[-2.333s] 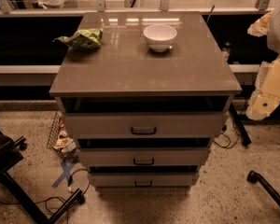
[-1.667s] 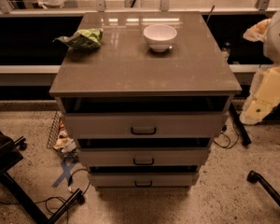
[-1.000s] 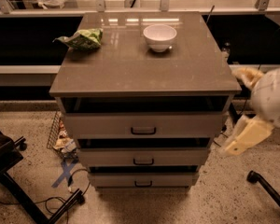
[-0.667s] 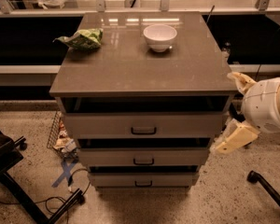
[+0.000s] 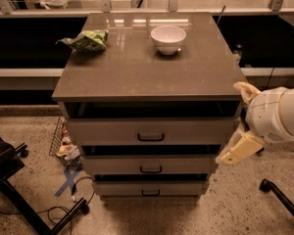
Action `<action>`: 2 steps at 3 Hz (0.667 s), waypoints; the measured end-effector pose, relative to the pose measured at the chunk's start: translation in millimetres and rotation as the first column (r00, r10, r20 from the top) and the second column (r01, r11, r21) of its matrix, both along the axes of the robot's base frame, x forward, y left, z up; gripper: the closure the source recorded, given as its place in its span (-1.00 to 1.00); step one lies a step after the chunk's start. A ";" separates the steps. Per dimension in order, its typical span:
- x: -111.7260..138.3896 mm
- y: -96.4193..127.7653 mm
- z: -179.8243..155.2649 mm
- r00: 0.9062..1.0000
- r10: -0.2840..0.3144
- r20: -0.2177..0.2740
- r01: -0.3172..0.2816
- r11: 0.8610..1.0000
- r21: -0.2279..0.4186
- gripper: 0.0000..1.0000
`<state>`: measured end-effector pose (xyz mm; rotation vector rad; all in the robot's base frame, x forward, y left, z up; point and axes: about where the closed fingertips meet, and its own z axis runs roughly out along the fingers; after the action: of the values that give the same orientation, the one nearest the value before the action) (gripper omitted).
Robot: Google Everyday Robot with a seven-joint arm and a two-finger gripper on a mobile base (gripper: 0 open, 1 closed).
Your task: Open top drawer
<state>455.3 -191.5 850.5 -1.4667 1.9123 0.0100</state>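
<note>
Swinging down from beside the cabinet top's right edge, the gripper [image 5: 239, 150] now hangs low at the front right corner, just beside the right end of the top drawer [image 5: 186, 130]. It is fully open. Seen from the single camera view, the drawer front sits under the front edge of the cabinet top [image 5: 137, 77], a dark gap above it. Its small dark handle [image 5: 151, 137], dead centre, looks the only place to take hold. The drawer is likely rigid and fairly heavy, needing a straight, level pull. A white bowl [image 5: 168, 38] stands near the back edge.
</note>
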 end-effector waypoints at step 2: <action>23.8 27.2 -83.4 0.996 -0.008 -0.084 0.000 0.995 -0.099 -1.00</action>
<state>479.1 -164.3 767.1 -1.5502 2.0087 -0.0258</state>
